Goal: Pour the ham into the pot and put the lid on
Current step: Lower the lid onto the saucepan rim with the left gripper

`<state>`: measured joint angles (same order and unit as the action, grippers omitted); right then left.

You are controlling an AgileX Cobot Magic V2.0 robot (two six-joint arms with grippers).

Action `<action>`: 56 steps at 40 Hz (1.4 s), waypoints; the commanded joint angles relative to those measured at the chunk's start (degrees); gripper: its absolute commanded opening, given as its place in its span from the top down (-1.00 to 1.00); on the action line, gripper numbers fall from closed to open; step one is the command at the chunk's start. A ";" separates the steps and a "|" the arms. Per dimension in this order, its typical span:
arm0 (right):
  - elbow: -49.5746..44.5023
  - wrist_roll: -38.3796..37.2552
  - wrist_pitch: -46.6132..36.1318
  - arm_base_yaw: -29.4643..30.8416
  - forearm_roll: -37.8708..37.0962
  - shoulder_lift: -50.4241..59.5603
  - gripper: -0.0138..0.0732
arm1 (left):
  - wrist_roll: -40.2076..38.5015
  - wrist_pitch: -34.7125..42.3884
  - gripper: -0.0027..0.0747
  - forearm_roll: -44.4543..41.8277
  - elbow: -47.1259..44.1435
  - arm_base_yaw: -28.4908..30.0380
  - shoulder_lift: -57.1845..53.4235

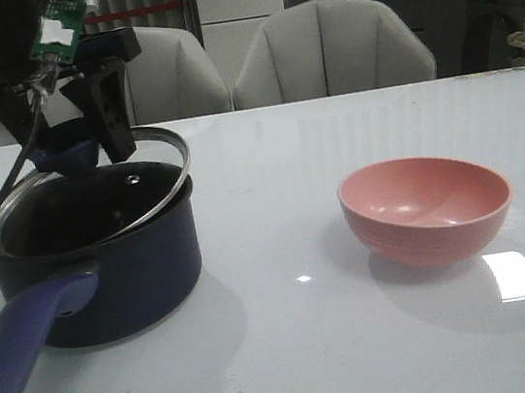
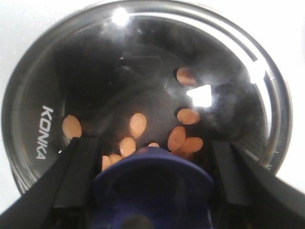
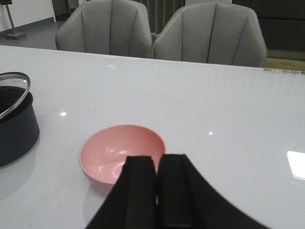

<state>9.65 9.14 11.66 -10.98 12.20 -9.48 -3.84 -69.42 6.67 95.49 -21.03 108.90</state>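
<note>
Pot: ham slices scattered on black floor, seen through glass. Lid tilted, far edge raised, near edge on pot rim. Left gripper clamped on blue knob. Pink bowl empty, well apart from pot. Right gripper fingers pressed together, holding nothing, well back from bowl's near side. Table bare between pot and bowl.

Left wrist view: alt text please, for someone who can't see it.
Looking down through the clear glass lid into the dark pot, where orange-pink ham slices lie scattered on the black bottom. The left gripper has its black jaws on either side of the lid's blue knob. "KONKA" is printed on the glass.
</note>
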 commanded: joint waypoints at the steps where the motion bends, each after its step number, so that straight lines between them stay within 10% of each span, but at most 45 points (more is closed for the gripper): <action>1: 1.66 0.53 -4.47 0.07 -0.06 -0.46 0.34 | -0.25 -4.36 0.63 -1.32 1.81 -0.27 -3.58; 56: 1.66 0.53 -4.47 0.07 -0.06 -0.46 0.34 | 0.08 -4.36 0.17 -0.09 -1.38 -0.39 -7.08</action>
<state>9.65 9.14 11.66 -10.98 12.20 -9.48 -3.62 -70.07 6.30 92.01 -21.03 105.16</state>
